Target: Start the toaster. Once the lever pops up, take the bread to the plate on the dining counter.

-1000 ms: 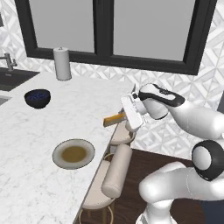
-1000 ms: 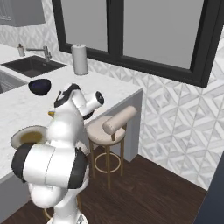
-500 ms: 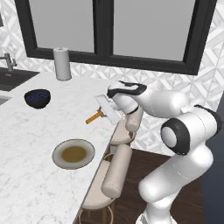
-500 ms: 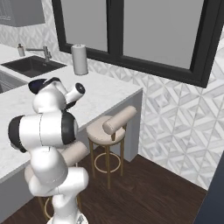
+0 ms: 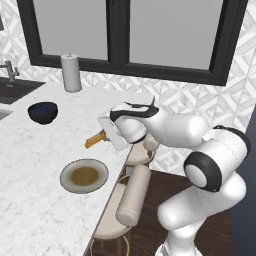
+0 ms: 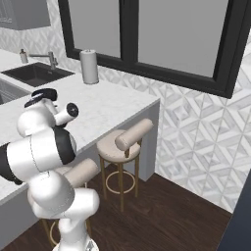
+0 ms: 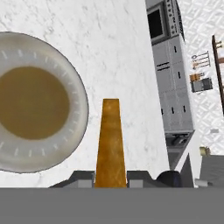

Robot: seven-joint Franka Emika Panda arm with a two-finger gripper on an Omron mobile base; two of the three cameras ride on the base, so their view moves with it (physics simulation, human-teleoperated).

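My gripper [image 5: 107, 136] is shut on the bread [image 5: 94, 140], a golden-tan slice held edge-on a little above the dining counter [image 5: 35, 155]. The slice sticks out to the left, up and to the right of the plate [image 5: 65, 174]. In the hand view the bread [image 7: 110, 135] rises from between my gripper [image 7: 110, 177] fingers. There the plate [image 7: 77, 87], grey-rimmed with a brownish middle, lies just to its left on the white marble counter [image 7: 113, 43]. The toaster is out of view.
A dark blue bowl [image 5: 42, 111] sits left of the plate, and a paper towel roll [image 5: 71, 73] stands at the back by the window. A sink [image 5: 14, 90] with a faucet lies at far left. Padded stools [image 5: 132, 195] stand under the counter's right edge.
The arm has swung left, carrying the bread from the counter's right edge to over the counter and slightly lower, nearer the plate. The grip has not changed.
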